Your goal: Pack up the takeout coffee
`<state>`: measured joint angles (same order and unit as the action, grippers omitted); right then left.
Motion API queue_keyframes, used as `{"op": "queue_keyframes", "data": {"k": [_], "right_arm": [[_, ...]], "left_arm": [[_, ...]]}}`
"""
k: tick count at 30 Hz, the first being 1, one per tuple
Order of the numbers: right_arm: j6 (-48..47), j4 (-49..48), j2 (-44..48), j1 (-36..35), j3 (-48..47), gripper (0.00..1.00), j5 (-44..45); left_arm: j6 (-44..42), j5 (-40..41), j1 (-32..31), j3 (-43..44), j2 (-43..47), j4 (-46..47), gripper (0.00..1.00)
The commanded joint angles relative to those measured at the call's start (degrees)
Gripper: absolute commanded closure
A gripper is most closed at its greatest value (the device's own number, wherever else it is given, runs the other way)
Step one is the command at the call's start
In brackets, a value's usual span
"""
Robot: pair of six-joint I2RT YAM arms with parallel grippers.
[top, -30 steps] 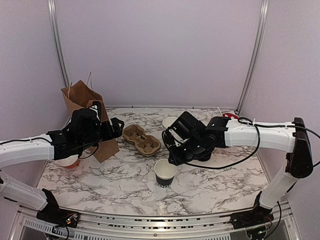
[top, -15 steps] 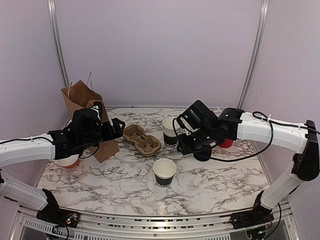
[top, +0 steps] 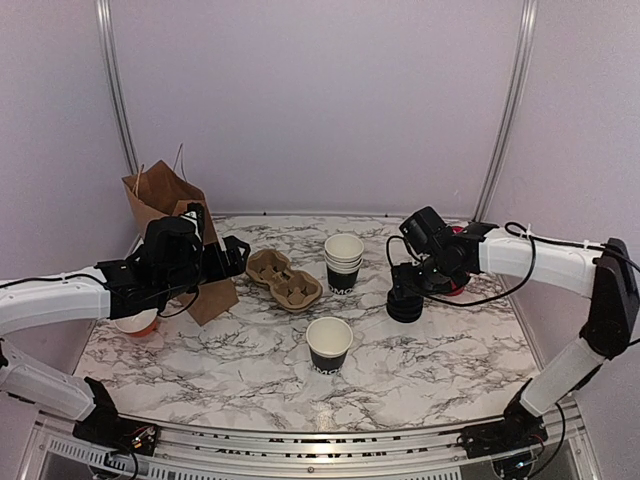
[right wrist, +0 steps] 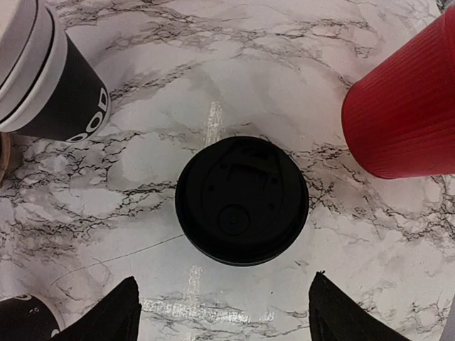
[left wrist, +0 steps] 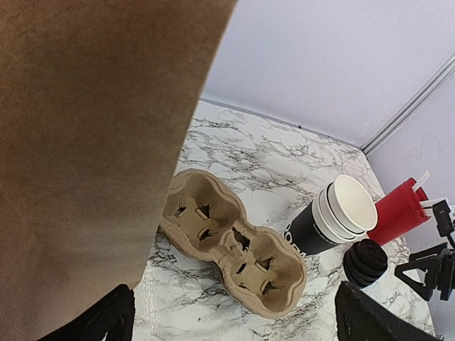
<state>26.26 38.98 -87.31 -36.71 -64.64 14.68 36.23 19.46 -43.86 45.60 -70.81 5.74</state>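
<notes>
Hovering open-fingered, the right gripper (top: 408, 287) has the lids (right wrist: 242, 200) directly beneath it; lid-fetching seems the step. Next: descend, pinch only the top one. The lidless cup (top: 330, 345) stands to its left.

You've got the single cup (top: 330, 343) front-centre. Behind it is the cup stack (top: 343, 262), w/ carrier tray (top: 284, 279) on its left and lid stack (top: 405, 305) on its right. Stirrer cup (right wrist: 405, 106) sits just right of the lids. Bag (top: 170, 215) is far left.
</notes>
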Motion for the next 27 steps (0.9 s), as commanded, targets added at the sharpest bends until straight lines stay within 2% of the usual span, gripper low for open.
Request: {"op": "queue_keyframes", "data": {"k": [1, 8, 18, 22, 23, 25, 27], "right_arm": [[-2.22, -7.27, -4.58, 1.86, -0.41, 0.17, 3.85], [-3.14, -11.53, -11.67, 3.63, -2.95, 0.14, 5.91], [-3.03, -14.86, -15.98, 5.15, -3.4, 0.16, 3.8], [-2.38, -15.68, -15.11, 5.15, -2.32, 0.23, 3.21], [-2.27, -15.59, -14.64, 5.16, -2.22, 0.31, 2.99], [-2.2, -15.12, -14.1, 5.15, -2.2, 0.39, 2.96], [-2.14, -14.2, -13.8, 5.12, -2.38, 0.42, 3.27]], "left_arm": [[0.63, -0.3, 0.25, 0.85, 0.21, 0.54, 0.01], [0.77, 0.17, 0.26, 0.37, 0.89, -0.2, 0.01], [1.24, 0.67, 0.25, 0.01, 1.28, -0.64, 0.01], [1.44, 0.6, 0.18, 0.16, 0.88, -0.47, 0.01], [1.44, 0.58, 0.25, 0.34, 0.76, -0.54, 0.01], [1.43, 0.57, 0.22, 0.51, 0.67, -0.48, 0.01], [1.47, 0.58, 0.2, 0.69, 0.49, -0.48, 0.01]]}}
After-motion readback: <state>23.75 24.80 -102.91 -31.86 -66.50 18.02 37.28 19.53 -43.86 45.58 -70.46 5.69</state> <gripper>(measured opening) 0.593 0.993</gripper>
